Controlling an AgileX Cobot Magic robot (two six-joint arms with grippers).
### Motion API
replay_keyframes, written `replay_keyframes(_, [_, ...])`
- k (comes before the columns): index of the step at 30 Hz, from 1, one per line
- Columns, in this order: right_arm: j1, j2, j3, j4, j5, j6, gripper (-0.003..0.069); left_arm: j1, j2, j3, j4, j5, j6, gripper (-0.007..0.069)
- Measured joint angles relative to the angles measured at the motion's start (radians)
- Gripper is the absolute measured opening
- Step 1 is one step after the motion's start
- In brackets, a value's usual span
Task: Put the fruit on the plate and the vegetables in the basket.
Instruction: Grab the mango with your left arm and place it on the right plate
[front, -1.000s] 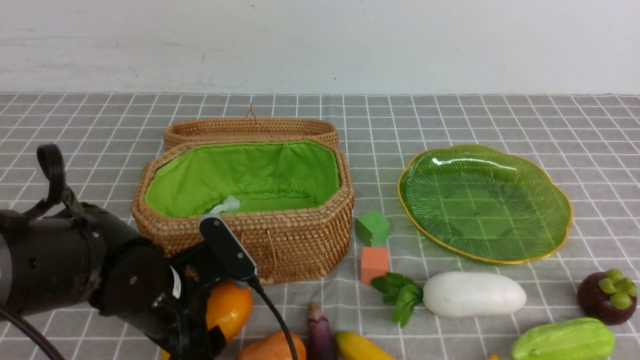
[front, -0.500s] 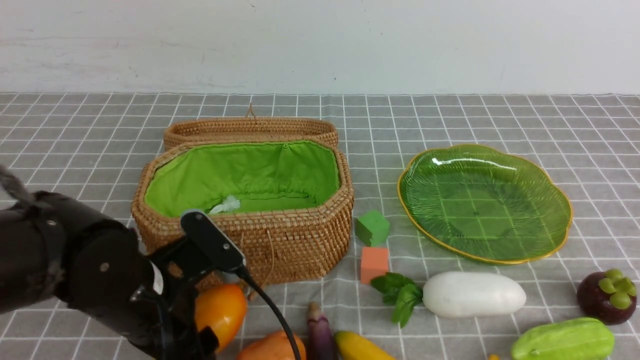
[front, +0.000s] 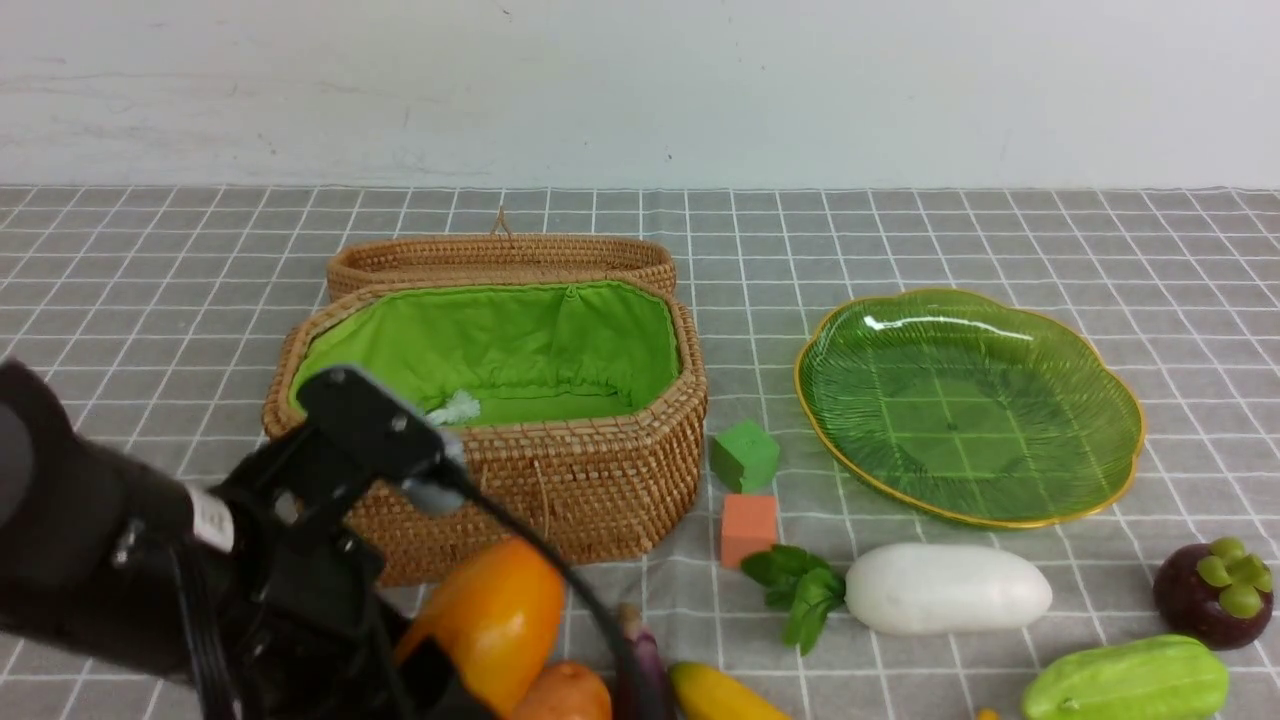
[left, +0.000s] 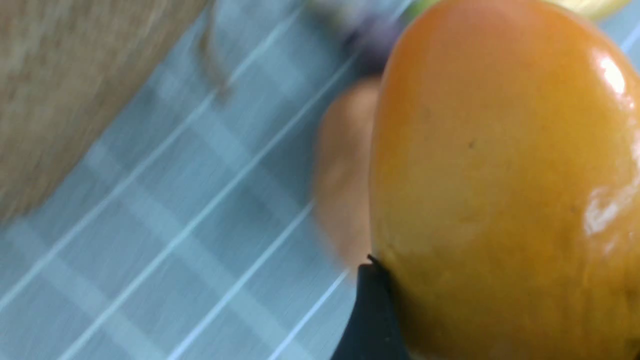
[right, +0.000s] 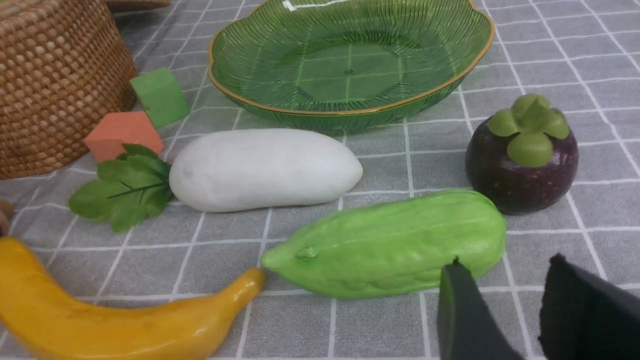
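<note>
left gripper (front: 438, 662) clamped on mango (front: 495, 615), potato (front: 565, 695) just below it. lift clear first, carry far right to leaf plate (front: 960, 400), set down low.

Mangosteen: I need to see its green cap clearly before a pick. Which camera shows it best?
The right wrist view: the mangosteen is close, whole and sharp, cap facing up. The front view shows it small near the right edge. The left wrist view, filled by the mango, does not show it.
</note>
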Motion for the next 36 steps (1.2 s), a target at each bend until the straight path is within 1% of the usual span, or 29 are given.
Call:
replay_keyframes(1, [0.0,0.0,0.0,0.0,0.0,0.0,0.024,0.0,0.001,-0.005,-0.008,0.001,0.004,0.0534])
replay_keyframes(4, [0.0,0.0,0.0,0.0,0.0,0.0,0.024,0.0,0.043,-0.132,-0.117,0.034,0.077,0.0534])
replay_keyframes(8, [0.0,0.0,0.0,0.0,0.0,0.0,0.024,0.0,0.159,-0.325,-0.175,0.095,0.081,0.0534])
replay_keyframes(10, [0.0,0.0,0.0,0.0,0.0,0.0,0.024,0.0,0.238,-0.438,-0.185,0.119,0.07,0.0534])
replay_keyframes(11, [0.0,0.0,0.0,0.0,0.0,0.0,0.024,0.0,0.246,-0.45,-0.186,0.119,0.069,0.0534])
replay_keyframes(15, [0.0,0.0,0.0,0.0,0.0,0.0,0.024,-0.02,0.446,-0.713,-0.201,0.138,0.036,0.0534])
replay_keyframes(18, [0.0,0.0,0.0,0.0,0.0,0.0,0.024,-0.084,0.587,-0.888,-0.194,0.147,0.03,0.0534])
replay_keyframes(19, [0.0,0.0,0.0,0.0,0.0,0.0,0.024,-0.09,0.596,-0.9,-0.191,0.147,0.03,0.0534])
replay_keyframes(20, [0.0,0.0,0.0,0.0,0.0,0.0,0.024,-0.141,0.68,-1.001,-0.169,0.146,0.026,0.0534])
replay_keyframes(21, [0.0,0.0,0.0,0.0,0.0,0.0,0.024,-0.141,0.68,-1.001,-0.166,0.146,0.025,0.0534])
replay_keyframes(22, [0.0,0.0,0.0,0.0,0.0,0.0,0.024,-0.166,0.727,-1.056,-0.151,0.145,0.019,0.0534])
replay_keyframes(23, [0.0,0.0,0.0,0.0,0.0,0.0,0.024,-0.197,0.794,-1.133,-0.122,0.134,-0.008,0.0534])
replay_keyframes(26, [0.0,0.0,0.0,0.0,0.0,0.0,0.024,-0.237,0.936,-1.287,-0.079,0.061,-0.07,0.0534])
replay_keyframes(27, [0.0,0.0,0.0,0.0,0.0,0.0,0.024,-0.238,0.954,-1.295,-0.072,0.054,-0.075,0.0534])
replay_keyframes(29, [0.0,0.0,0.0,0.0,0.0,0.0,0.024,-0.251,1.066,-1.374,-0.031,-0.059,-0.091,0.0534])
replay_keyframes(31, [0.0,0.0,0.0,0.0,0.0,0.0,0.024,-0.254,1.135,-1.398,-0.011,-0.149,-0.095,0.0534])
replay_keyframes(32, [0.0,0.0,0.0,0.0,0.0,0.0,0.024,-0.255,1.135,-1.399,-0.011,-0.157,-0.095,0.0534])
replay_keyframes(33, [0.0,0.0,0.0,0.0,0.0,0.0,0.024,-0.255,1.188,-1.403,0.001,-0.21,-0.099,0.0534])
replay_keyframes(36, [0.0,0.0,0.0,0.0,0.0,0.0,0.024,-0.256,1.23,-1.403,0.013,-0.24,-0.1,0.0534])
